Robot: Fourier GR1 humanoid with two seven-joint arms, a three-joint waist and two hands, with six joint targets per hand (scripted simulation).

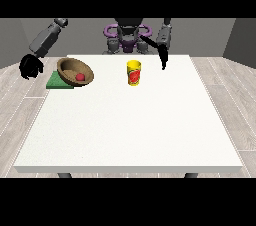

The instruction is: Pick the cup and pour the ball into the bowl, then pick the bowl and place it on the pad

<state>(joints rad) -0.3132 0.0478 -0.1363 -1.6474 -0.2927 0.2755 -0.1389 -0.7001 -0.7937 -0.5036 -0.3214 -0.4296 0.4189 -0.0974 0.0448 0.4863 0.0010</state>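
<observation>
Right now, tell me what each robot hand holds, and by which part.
Nothing is held. The robot hand at the view's left hangs beside the bowl, apart from it; the other hangs clear of the cup.

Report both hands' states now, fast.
Hand at the view's left: fingers curled, holding nothing, off the table's edge.
Hand at the view's right: straight, pointing down, holding nothing.

The robot's torso (pixel 127 37) is dark grey with purple rings curving at either hip. Both forearms are grey, boxy cylinders with darker joints. The hand at the view's left (pixel 30 66) is black and bulky; the hand at the view's right (pixel 162 59) is black and slim.
</observation>
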